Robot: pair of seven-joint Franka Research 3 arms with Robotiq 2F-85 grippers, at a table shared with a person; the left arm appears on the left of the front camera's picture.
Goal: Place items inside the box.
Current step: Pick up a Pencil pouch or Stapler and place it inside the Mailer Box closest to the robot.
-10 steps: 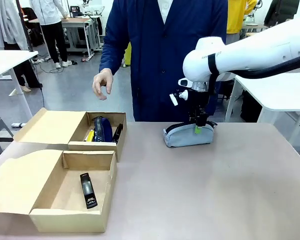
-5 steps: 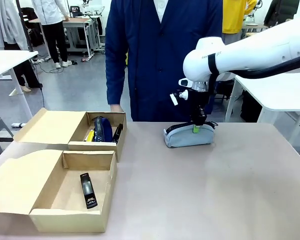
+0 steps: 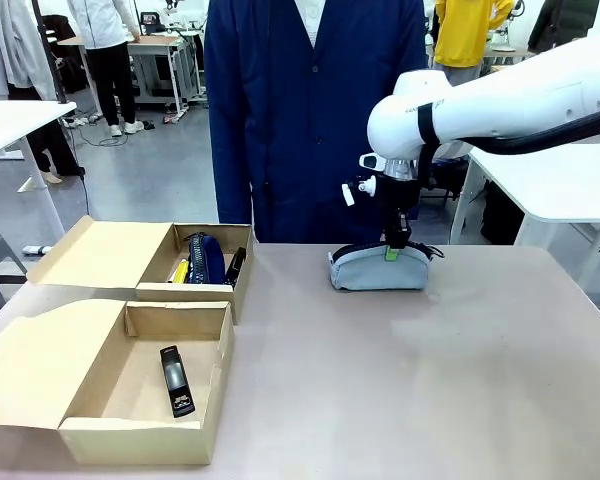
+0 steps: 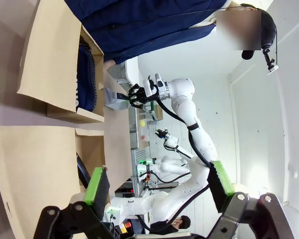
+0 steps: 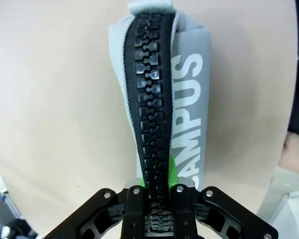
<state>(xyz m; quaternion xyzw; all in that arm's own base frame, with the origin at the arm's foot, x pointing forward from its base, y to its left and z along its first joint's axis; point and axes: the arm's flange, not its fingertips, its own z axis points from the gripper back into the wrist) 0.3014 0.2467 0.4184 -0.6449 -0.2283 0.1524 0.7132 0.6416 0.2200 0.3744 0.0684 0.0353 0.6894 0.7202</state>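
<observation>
On table [image 3: 430, 380], far-centre: grey-blue zip pouch [image 3: 378, 272], white "AMPUS" lettering readable on side in right wrist view. Pinched at black zip ridge, just right of its middle, by right gripper [image 3: 391, 252], jaws closed on it from above. Well left of that, two open cardboard boxes: far box [image 3: 185, 292] w/ navy pouch [image 3: 204, 257], yellow knife [image 3: 181, 270] & a black item; near box [image 3: 140, 438] w/ black stapler [image 3: 176, 380]. Behind far edge, person [image 3: 310, 120] in navy coat. In left wrist view, left gripper [image 4: 158, 183] spread wide, nothing betw pads.
</observation>
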